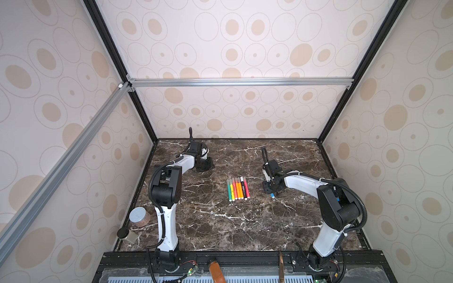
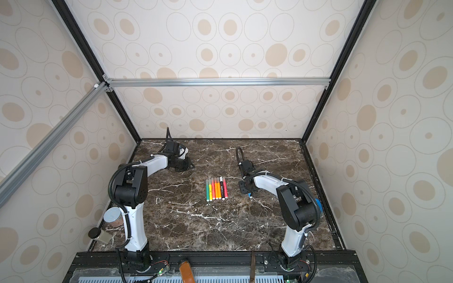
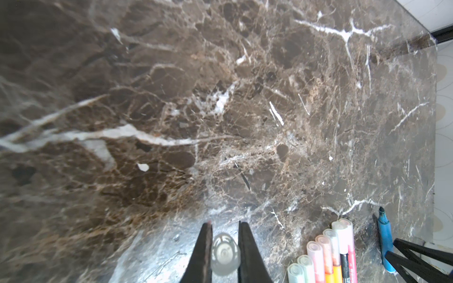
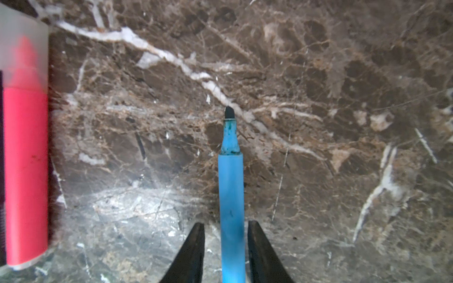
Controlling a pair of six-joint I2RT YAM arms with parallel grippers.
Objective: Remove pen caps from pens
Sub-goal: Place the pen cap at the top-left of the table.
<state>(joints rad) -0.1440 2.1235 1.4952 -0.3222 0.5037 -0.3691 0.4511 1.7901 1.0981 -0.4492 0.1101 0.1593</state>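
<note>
My left gripper (image 3: 224, 223), at the back left of the marble table (image 1: 220, 225), is shut on a translucent pen cap (image 3: 225, 254), seen end-on between its fingers. My right gripper (image 4: 226, 223) stands open around an uncapped blue pen (image 4: 230, 183). A gap shows on each side of the barrel, and the dark tip points away over the table. In both top views a row of several capped pens (image 1: 237, 188) (image 2: 217, 188) lies side by side mid-table, left of the right gripper (image 1: 272, 193). Their translucent caps (image 3: 318, 247) are on. A pink pen (image 4: 25, 159) ends the row.
A can with a grey lid (image 1: 139, 216) and a small jar with a black lid (image 1: 126, 235) stand at the table's front left corner. Patterned enclosure walls with black frame posts close in the table on three sides.
</note>
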